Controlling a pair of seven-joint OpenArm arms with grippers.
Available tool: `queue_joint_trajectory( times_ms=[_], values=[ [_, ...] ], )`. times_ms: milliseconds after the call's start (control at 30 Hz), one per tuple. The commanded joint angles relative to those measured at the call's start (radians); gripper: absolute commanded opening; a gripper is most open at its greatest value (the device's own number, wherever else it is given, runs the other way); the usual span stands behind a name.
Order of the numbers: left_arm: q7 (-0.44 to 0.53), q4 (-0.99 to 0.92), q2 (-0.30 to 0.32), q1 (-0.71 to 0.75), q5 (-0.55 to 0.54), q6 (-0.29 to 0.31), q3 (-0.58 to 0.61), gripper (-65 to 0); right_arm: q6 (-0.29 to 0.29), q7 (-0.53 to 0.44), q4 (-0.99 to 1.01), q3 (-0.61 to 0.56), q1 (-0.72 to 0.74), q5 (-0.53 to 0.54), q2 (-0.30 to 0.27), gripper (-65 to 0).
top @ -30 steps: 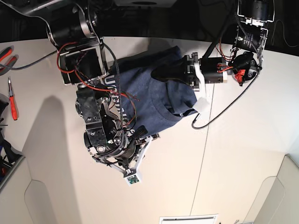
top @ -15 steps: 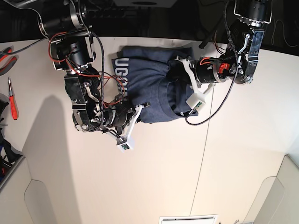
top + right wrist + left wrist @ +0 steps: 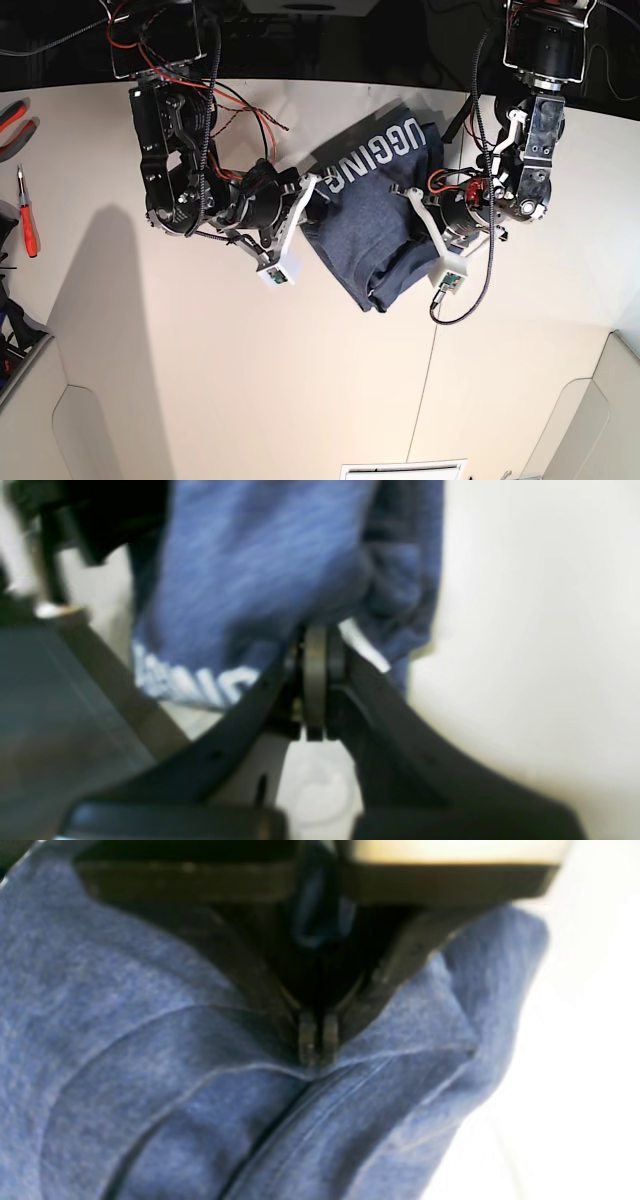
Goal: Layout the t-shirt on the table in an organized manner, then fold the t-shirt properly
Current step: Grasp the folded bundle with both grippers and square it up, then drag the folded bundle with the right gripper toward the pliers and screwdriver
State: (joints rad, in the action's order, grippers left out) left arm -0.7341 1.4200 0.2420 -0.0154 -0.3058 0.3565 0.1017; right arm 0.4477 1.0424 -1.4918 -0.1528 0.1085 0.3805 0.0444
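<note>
Shirt, heathered navy, hangs bunched between the two arms over the far middle of the table, slanting down toward us, its white block letters running along the upper edge. Folds and a curved seam crease the cloth, and its lower end droops in a thick roll just above the tabletop. The right gripper is pinched tight on a fold near the lettering; the left gripper is likewise clamped shut on a ridge of fabric by a stitched hem. Below them the table is pale off-white, with a thin dark seam crossing it. At the left edge lie a red screwdriver and red-handled pliers. Behind the table the room is dark.
</note>
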Motion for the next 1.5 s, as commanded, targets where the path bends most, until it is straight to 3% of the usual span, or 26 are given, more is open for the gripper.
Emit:
queue_joint_trajectory(
  times_ms=[0,333,400,533,633,767,1067,1367,1433,1467],
  values=[
    [0.033,0.014,0.008,-0.028,-0.004,-0.013,-0.003,-65.0,0.005,-0.009,-0.024,-0.002,0.008,0.034,0.006,-65.0],
    [0.110,0.013,0.008,-0.129,0.132,-0.144,-0.003,-65.0,0.006,-0.002,-0.029,-0.004,-0.006,0.145,0.024,-65.0],
    [0.110,0.013,0.008,-0.150,0.135,-0.167,-0.003,-65.0,0.034,-0.005,-0.029,-0.003,-0.003,0.174,0.043,-65.0],
    [0.110,0.013,0.028,-0.179,0.135,-0.246,-0.013,-65.0,0.074,-0.071,-0.066,-0.004,0.002,0.223,0.102,-65.0],
    [0.119,0.014,0.045,-0.187,0.134,-0.284,-0.049,-65.0,0.084,-0.129,-0.122,-0.042,0.007,0.245,0.108,-65.0],
    [0.125,0.014,0.066,-0.183,0.131,-0.285,-0.139,-65.0,0.084,-0.148,-0.163,-0.125,0.024,0.174,0.108,-65.0],
    [0.121,0.013,0.118,-0.159,0.100,-0.283,-0.256,-65.0,0.083,-0.404,-0.068,-0.256,0.033,-0.100,0.108,-65.0],
    [0.124,0.013,0.118,-0.097,0.080,-0.265,-0.255,-65.0,0.079,-0.598,0.455,-0.259,0.161,-0.170,0.108,-65.0],
    [0.125,0.013,0.118,-0.085,0.080,-0.261,-0.255,-65.0,0.043,-0.597,0.558,-0.252,0.186,-0.231,0.108,-65.0],
    [0.125,0.013,0.118,-0.082,0.080,-0.260,-0.255,-65.0,-0.014,-0.597,0.585,-0.240,0.188,-0.272,0.108,-65.0]
  ],
)
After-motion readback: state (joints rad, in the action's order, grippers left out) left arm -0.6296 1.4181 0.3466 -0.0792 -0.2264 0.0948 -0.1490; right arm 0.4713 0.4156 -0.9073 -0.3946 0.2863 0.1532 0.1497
